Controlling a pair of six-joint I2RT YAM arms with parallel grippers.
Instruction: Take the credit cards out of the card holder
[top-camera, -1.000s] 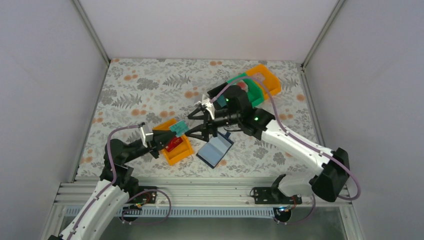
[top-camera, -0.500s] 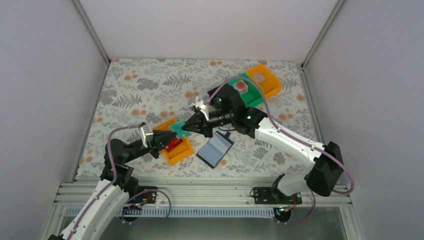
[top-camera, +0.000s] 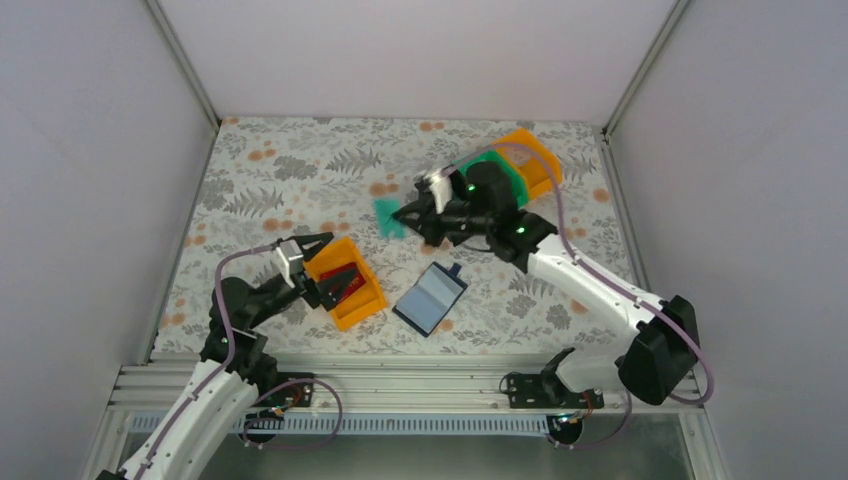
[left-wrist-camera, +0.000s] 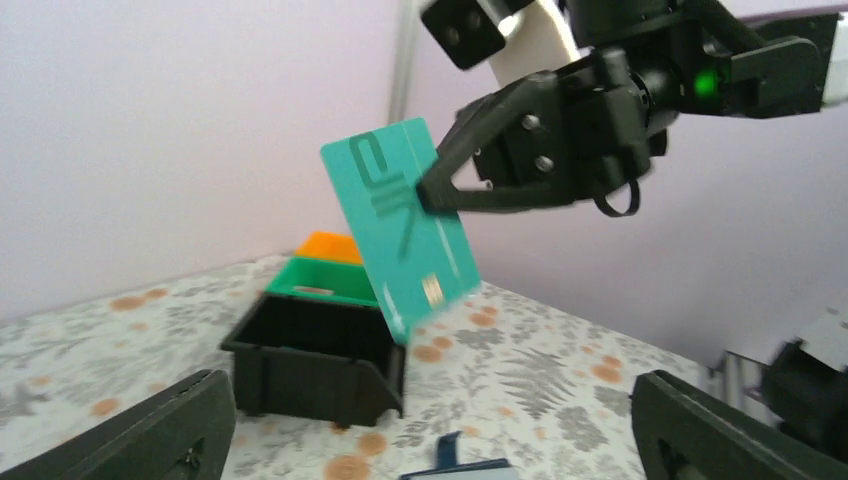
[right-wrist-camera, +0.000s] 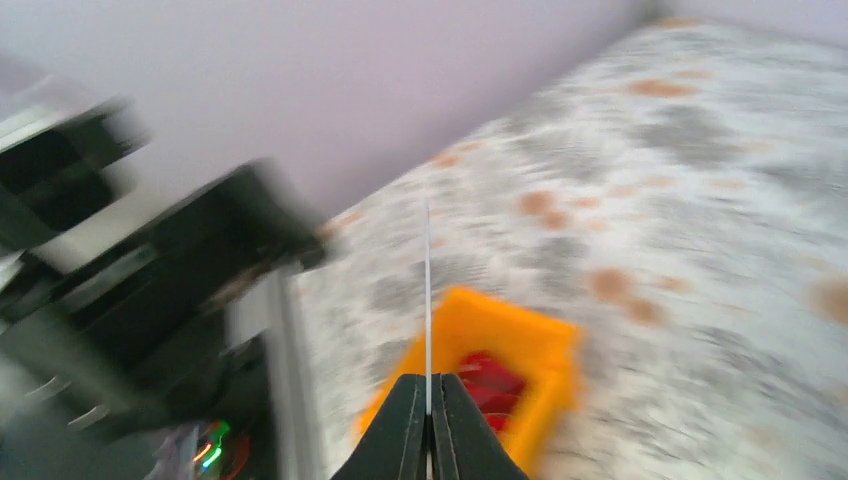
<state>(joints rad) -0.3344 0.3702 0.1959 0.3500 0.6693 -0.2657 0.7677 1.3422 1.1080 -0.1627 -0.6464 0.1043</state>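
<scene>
The card holder (top-camera: 430, 298) lies unfolded and flat on the floral table cover (top-camera: 270, 170), sleeves facing up, just right of the near orange bin (top-camera: 352, 316) and apart from both grippers. One teal card (top-camera: 387, 216) is outside the holder and in the air. The right gripper (top-camera: 402, 212) has its fingers closed flat on one edge of the card and holds it above the table, beyond the near orange bin and left of the holder. In the left wrist view the card stands tilted, with its chip toward the lower corner. In the right wrist view it appears edge-on as a thin line rising from the closed fingertips. The left gripper (top-camera: 333, 262) has its fingers spread wide and grips nothing. It hangs over the near orange bin, well apart from the teal card. A red card (top-camera: 347, 286) lies inside that bin. In the left wrist view a black bin (left-wrist-camera: 310, 355) stands on the table behind and below the raised card. A green bin (top-camera: 508, 185) and a far orange bin (top-camera: 538, 160) stand behind it toward the far right corner. From above, the right arm partly covers those far bins, and the black bin cannot be made out there.
</scene>
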